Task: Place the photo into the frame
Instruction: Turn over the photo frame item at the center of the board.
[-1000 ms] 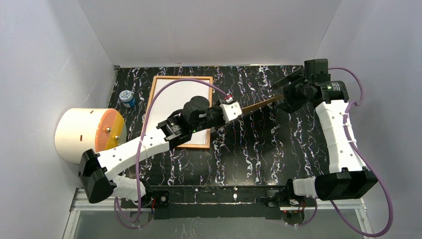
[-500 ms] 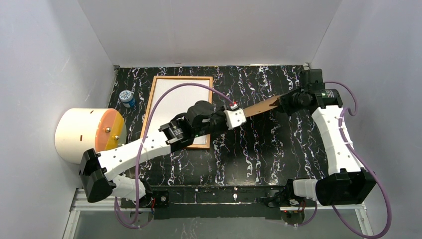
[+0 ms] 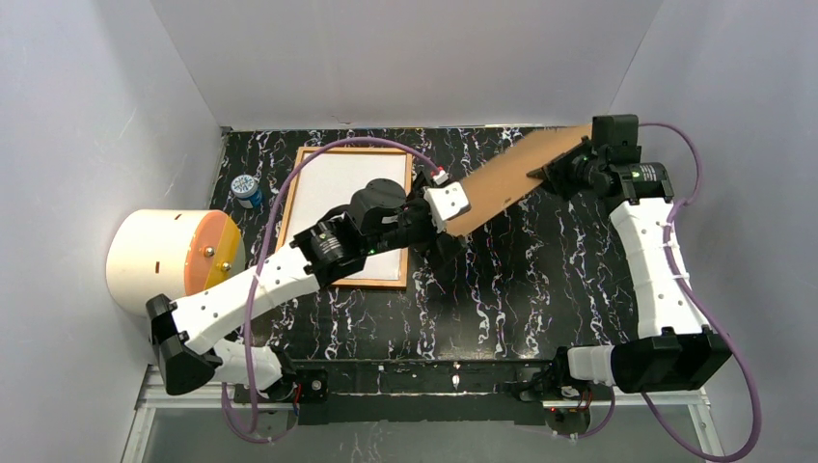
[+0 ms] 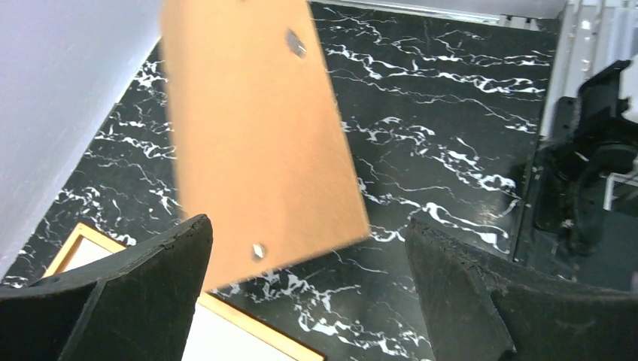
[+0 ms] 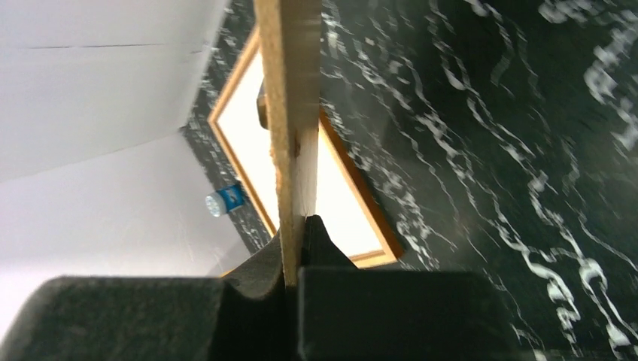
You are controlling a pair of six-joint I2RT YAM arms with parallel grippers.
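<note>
Overhead, left gripper (image 4: pixel 307 229) released, wide open. Right gripper (image 5: pixel 299 229) clenched on backing board (image 3: pixel 511 178) edge. Frame (image 3: pixel 376 282) partly hidden under left arm – photo (image 3: pixel 323 193) shows only white back.

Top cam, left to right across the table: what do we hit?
White drum with orange face → small blue jar → frame → brown backing board → right arm's fingers, clamped on the board's long side.

Orange-brown frame (image 5: pixel 361 186), plain brown board (image 5: pixel 290 75)
</note>
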